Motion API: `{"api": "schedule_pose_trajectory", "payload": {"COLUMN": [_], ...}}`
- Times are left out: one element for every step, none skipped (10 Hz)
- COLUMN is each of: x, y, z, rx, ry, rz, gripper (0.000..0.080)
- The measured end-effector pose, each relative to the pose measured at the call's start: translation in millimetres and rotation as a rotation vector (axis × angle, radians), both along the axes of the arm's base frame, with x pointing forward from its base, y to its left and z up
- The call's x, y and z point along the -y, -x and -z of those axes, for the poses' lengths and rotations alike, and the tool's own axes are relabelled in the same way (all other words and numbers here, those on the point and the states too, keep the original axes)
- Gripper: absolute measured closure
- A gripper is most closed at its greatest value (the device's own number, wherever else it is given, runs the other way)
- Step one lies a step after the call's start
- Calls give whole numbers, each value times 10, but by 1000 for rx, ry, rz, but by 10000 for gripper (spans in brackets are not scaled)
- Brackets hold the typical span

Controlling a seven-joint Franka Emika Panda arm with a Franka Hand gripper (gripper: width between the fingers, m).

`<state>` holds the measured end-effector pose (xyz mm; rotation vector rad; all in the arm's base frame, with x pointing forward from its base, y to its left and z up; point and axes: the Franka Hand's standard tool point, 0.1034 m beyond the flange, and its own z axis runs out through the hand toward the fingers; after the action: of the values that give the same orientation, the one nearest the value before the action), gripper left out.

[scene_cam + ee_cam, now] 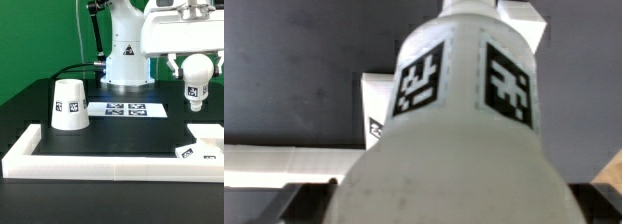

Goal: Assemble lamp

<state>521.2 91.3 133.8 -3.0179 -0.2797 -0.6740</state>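
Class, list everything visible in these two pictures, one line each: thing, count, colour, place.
shade: one, white, tagged, standing on the table at the exterior view's left.
bulb: one, white, tagged, held above the table at the exterior view's right.
base: one, white, on the table under the bulb, cut by the frame edge.
marker board: one, white with black tags, flat at table centre.
border rail: one, white, along the table's front and one side.
table: one, black.
arm: one, white, at the back.
hand: one, white, shut on the bulb.
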Motion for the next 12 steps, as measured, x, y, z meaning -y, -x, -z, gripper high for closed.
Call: {"api": "schedule_pose_trajectory", "payload": {"x": [87,119,119,119,127,138,144,190,222,218,238,236], "y": [-170,-290,-345,-330,-340,-343,-353,-393,-418,-517,-641,-710], "z": [-87,-142,-174,-157,-159,-156,-160,-179,-131,-181,-262,-298], "rx": [26,38,36,34,46,66,78,150,166,145,156,156], "ry": [17,22,20,21,21,23,24,32,44,48,50,48], "rz": [-19,-25,-23,-23,-21,-19,-18,-14,-22,-37,-40,-39], "gripper": [222,222,222,222,222,222,222,222,222,222,222,222]}}
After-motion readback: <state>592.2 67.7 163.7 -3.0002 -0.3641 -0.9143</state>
